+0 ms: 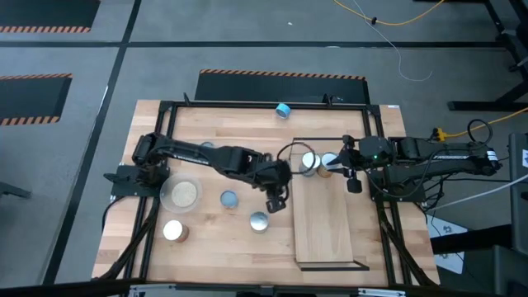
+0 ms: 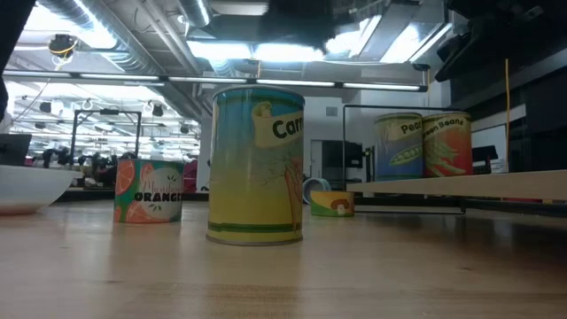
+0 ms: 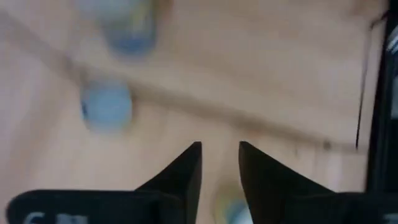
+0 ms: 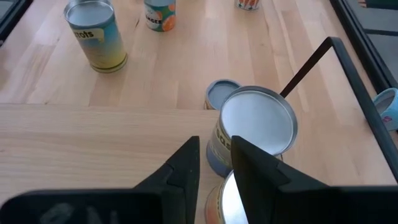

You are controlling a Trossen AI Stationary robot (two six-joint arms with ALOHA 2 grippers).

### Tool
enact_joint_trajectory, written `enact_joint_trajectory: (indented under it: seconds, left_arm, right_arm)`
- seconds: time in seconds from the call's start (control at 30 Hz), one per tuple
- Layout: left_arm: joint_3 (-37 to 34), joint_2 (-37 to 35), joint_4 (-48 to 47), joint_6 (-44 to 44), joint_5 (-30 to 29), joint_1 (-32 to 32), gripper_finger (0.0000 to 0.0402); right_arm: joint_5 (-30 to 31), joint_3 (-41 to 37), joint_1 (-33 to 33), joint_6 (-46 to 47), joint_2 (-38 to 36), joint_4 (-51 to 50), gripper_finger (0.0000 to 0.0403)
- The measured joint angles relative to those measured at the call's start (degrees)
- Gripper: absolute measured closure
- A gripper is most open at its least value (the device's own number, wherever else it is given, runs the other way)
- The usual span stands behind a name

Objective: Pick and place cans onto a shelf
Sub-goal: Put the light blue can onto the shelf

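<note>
Progress, seen from above. Two cans (image 1: 310,162) and (image 1: 328,163) stand on the shelf (image 1: 330,223) at its 12 o'clock end. Still on the table (image 1: 214,247): cans at (image 1: 259,221), (image 1: 228,199), (image 1: 173,231) and, lying at the table's 12 o'clock edge, (image 1: 283,110); a dish (image 1: 181,194) sits at 9 o'clock. The left gripper (image 1: 274,203), fingers nearly together and empty, hangs between shelf and loose cans. The right gripper (image 1: 353,183), fingers likewise close together and empty, sits beside the shelved pair.

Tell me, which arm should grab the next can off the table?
Left. The left gripper hangs right beside a silver-topped can on the table. The right gripper is over the shelf, farther away.
</note>
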Motion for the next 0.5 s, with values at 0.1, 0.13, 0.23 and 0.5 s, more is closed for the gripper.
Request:
enact_joint_trajectory:
  seconds: [0.1, 0.13, 0.23, 0.5]
  left_arm:
    - [-0.07, 0.12, -6.55, -8.39, 4.13, -1.31, 0.0289]
    - [-0.07, 0.16, -8.8, -10.38, 5.38, -1.82, 0.0288]
    - [-0.1, 1.1, -12.88, -14.61, 6.99, -3.15, 0.0289]
    - [-0.07, 1.55, -14.56, -22.39, 6.47, -5.23, 0.0291]
  right_arm:
    - [-0.13, 0.0, 0.0, -0.16, 0.0, -0.04, 0.0306]
    - [-0.33, 0.0, 0.0, -0.36, 0.0, -0.03, 0.0306]
    - [-0.37, 0.0, 0.0, -1.64, 0.0, 0.02, 0.0306]
    - [-0.43, 0.0, 0.0, -3.27, 0.0, 0.09, 0.0306]
